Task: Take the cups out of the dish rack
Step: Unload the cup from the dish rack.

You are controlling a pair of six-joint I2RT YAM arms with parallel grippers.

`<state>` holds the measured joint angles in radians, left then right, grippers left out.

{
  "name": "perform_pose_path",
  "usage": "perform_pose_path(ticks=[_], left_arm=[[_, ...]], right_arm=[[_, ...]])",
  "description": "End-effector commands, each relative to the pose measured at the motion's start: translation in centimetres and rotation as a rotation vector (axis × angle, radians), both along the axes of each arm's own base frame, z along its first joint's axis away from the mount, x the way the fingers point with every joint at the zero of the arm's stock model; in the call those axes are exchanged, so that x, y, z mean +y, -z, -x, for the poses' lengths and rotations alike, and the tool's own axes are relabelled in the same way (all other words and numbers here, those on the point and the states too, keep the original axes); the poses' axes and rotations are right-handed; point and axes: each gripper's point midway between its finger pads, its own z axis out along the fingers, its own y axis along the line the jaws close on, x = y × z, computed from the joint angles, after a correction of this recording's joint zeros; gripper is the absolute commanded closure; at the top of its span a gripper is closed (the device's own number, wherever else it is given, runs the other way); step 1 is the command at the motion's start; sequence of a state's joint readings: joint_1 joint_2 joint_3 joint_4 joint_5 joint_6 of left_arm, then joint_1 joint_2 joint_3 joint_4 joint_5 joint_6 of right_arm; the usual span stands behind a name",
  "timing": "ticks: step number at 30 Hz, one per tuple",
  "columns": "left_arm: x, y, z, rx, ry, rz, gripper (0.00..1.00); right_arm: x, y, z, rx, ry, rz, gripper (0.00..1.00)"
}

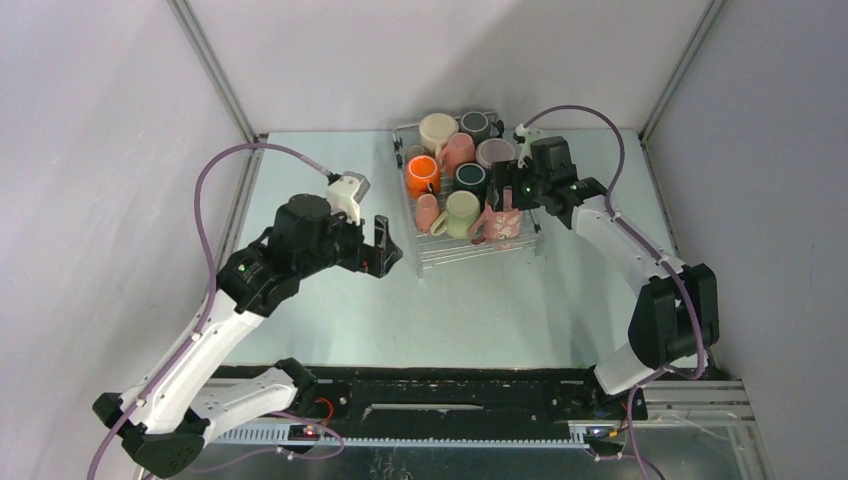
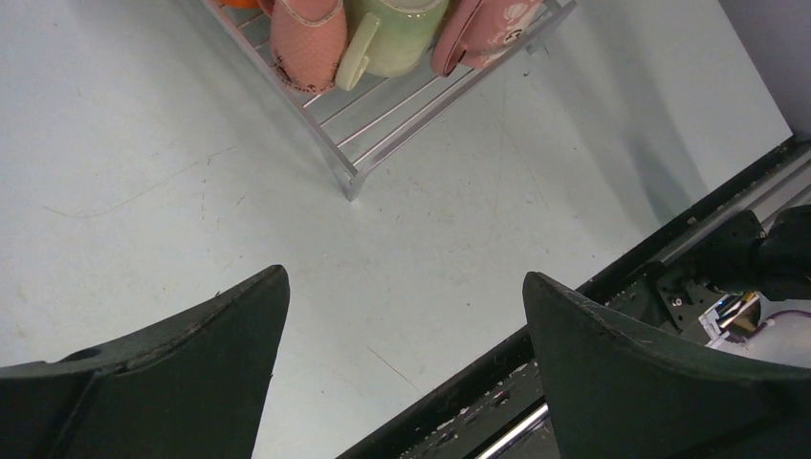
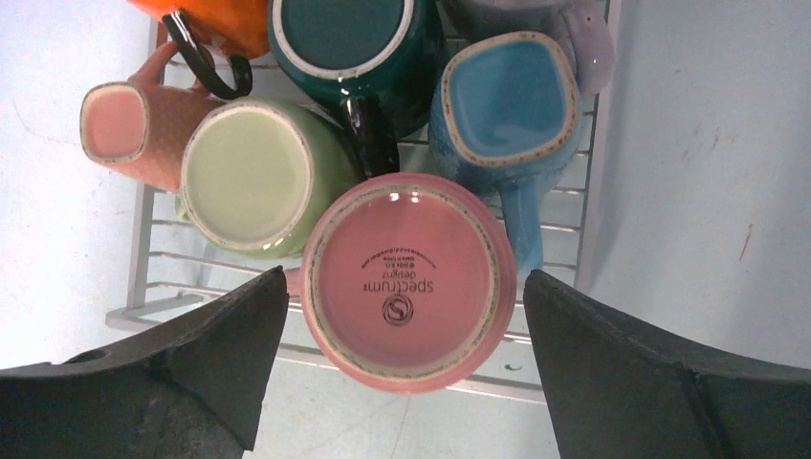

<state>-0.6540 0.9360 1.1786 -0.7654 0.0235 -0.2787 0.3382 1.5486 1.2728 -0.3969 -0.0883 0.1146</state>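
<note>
You have every cup left to do: the cups (image 1: 461, 212) all sit in the dish rack (image 1: 470, 252). Your left gripper (image 2: 404, 277) and right gripper (image 3: 405, 277) are spread wide, holding nothing.

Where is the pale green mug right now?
The pale green mug sits upside down in the dish rack's near row, top view, between the small pink mug and the larger pink mug.

Dish rack (image 1: 462, 252) full of cups (image 1: 470, 177), right pincer (image 1: 507, 198) over its right side.
</note>
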Motion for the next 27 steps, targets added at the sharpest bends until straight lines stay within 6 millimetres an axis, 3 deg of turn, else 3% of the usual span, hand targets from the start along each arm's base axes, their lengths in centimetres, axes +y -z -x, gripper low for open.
perform_pose_path(ticks=[1,7,20,27], left_arm=[[-0.8,-1.6,-0.1,-0.045,0.046,0.03,0.0],[-1.1,-1.4,0.0,-0.033,0.061,0.033,0.0],[-1.8,-0.9,0.0,-0.009,0.089,0.035,0.0],[-2.4,-0.5,-0.7,0.0,0.089,0.038,0.0]], right_arm=[[0.2,-0.9,-1.1,0.005,0.043,-0.002,0.0],[-0.3,0.2,-1.7,0.058,0.109,0.062,0.0],[0.8,2.6,-1.3,0.144,0.118,0.154,0.0],[0.9,2.5,-1.1,0.156,0.124,0.158,0.0]])
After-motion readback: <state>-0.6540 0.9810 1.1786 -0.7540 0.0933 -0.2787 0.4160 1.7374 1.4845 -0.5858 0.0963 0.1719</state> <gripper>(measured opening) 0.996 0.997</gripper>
